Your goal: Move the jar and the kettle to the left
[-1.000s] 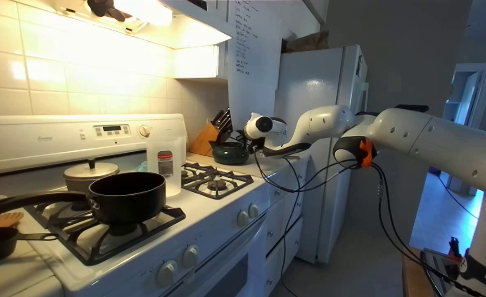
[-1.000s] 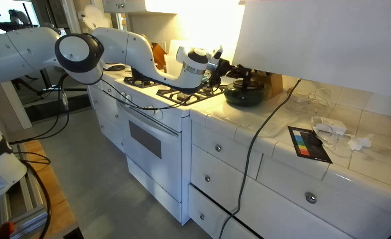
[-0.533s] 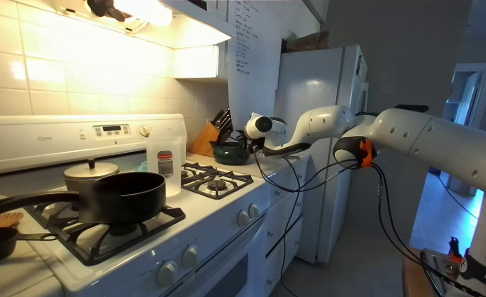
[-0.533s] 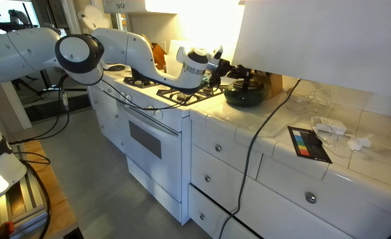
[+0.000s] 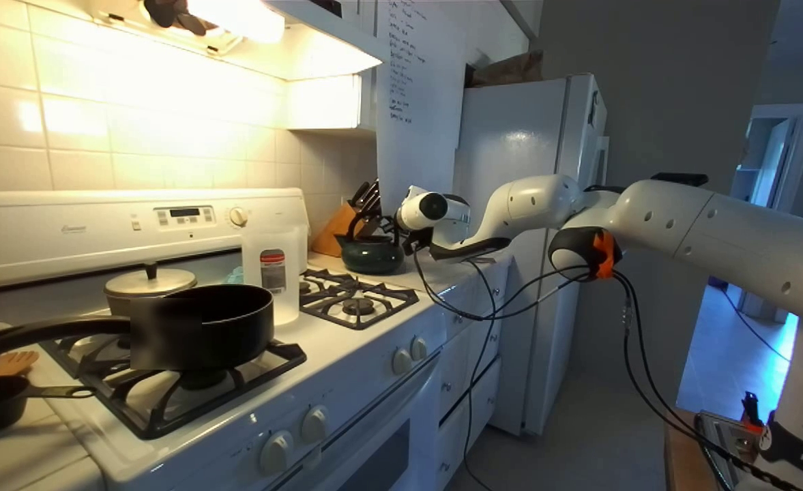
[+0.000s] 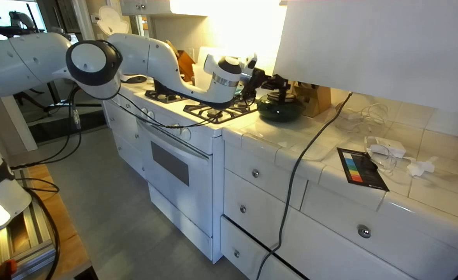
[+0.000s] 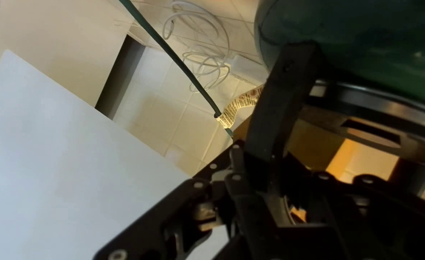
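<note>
Plainly, the gripper (image 6: 280, 83) pinches the kettle (image 6: 280, 111) by its handle (image 7: 284, 97), right of centre in an exterior view, with the knife block (image 6: 316, 101) just behind it and a white panel (image 6: 380, 50) hanging across the upper right. Left of centre in an exterior view, the jar (image 5: 275, 279) stands on the stove (image 5: 357, 372), partly hidden by the black pot (image 5: 230, 334). Whether the kettle touches the counter (image 6: 302, 138), I can't tell.
</note>
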Robot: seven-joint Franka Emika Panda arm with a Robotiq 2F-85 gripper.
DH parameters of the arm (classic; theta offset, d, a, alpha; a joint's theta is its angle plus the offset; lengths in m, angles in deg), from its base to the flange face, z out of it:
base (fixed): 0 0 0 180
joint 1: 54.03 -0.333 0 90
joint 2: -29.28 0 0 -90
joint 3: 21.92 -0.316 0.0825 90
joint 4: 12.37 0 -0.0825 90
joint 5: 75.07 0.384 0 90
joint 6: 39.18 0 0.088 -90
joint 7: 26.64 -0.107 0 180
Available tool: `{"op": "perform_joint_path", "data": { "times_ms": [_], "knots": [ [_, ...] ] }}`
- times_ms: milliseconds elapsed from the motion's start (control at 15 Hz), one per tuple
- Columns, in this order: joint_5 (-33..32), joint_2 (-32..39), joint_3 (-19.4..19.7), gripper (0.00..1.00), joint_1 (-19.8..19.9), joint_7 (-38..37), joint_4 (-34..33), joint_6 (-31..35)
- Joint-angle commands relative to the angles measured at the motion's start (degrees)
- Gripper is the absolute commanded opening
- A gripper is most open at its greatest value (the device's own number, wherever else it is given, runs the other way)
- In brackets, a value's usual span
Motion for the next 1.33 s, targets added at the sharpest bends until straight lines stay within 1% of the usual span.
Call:
{"op": "perform_joint_path", "data": {
  "times_ms": [0,200,733,800,867,933,1067,1133,1200,1267],
  "knots": [
    [-0.36,1.51,3.15,0.07,-0.89,-5.93,-5.31,1.57],
    [-0.56,2.54,5.70,0.07,-2.22,-9.11,-7.32,1.50],
    [-1.01,5.76,15.57,0.07,-3.49,-19.22,-15.02,0.06],
    [-1.47,5.58,18.12,0.07,-4.23,-21.92,-14.66,0.28],
    [-1.46,3.19,23.65,0.07,-7.54,-26.24,-9.11,2.63],
    [-1.52,3.66,26.33,0.07,-8.14,-28.65,-9.24,2.92],
    [-0.91,4.29,34.53,0.07,-10.31,-34.72,-8.81,3.18],
    [-0.99,5.19,37.91,0.07,-10.70,-37.92,-9.94,2.46],
    [-1.77,6.04,40.26,0.07,-10.76,-41.06,-11.20,1.61],
    [-1.65,6.40,43.10,0.07,-11.81,-44.04,-10.48,1.47]
  ]
}}
